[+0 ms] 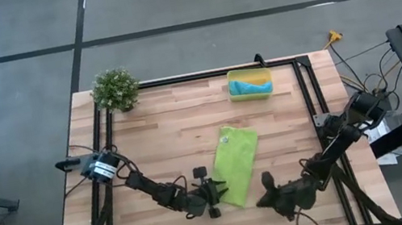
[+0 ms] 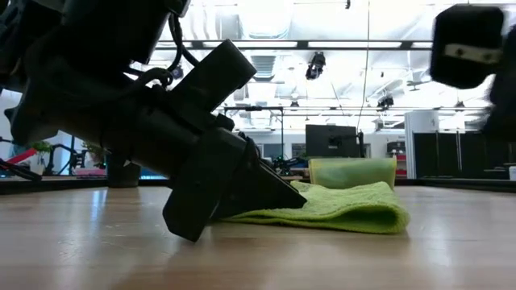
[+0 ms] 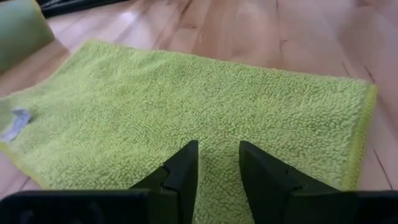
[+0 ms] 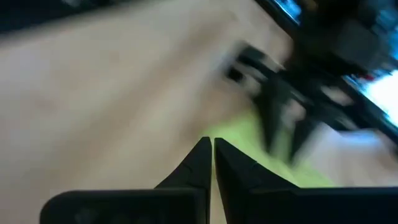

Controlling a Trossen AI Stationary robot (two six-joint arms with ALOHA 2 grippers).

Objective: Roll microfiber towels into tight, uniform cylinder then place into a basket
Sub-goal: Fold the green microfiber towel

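Observation:
The lime-green towel (image 1: 239, 159) lies flat and folded on the wooden table (image 1: 164, 135), its white tag (image 3: 15, 121) toward the far end. My left gripper (image 1: 217, 196) stands open at the towel's left long edge, close to its near end, fingertips down on the cloth (image 3: 219, 163). My right gripper (image 1: 268, 196) is shut (image 4: 211, 155) and hovers just off the towel's near right corner, touching nothing. The yellow basket (image 1: 234, 95) sits at the far side with the turquoise-blue towel (image 1: 250, 85) inside it. My left gripper sets both fingertips (image 3: 186, 165) on the towel's left long edge (image 3: 217, 146), near its near end. The fingers come slanting down from the table's left, side by side on top of the cloth. The towel lies flat on the table; whether any cloth is pinched between them, I cannot tell.
A small potted plant (image 1: 115, 88) stands at the far left corner. A black frame (image 1: 308, 94) runs along the table's far, left and right sides. Bare wood lies between the towel and the basket and to the towel's left.

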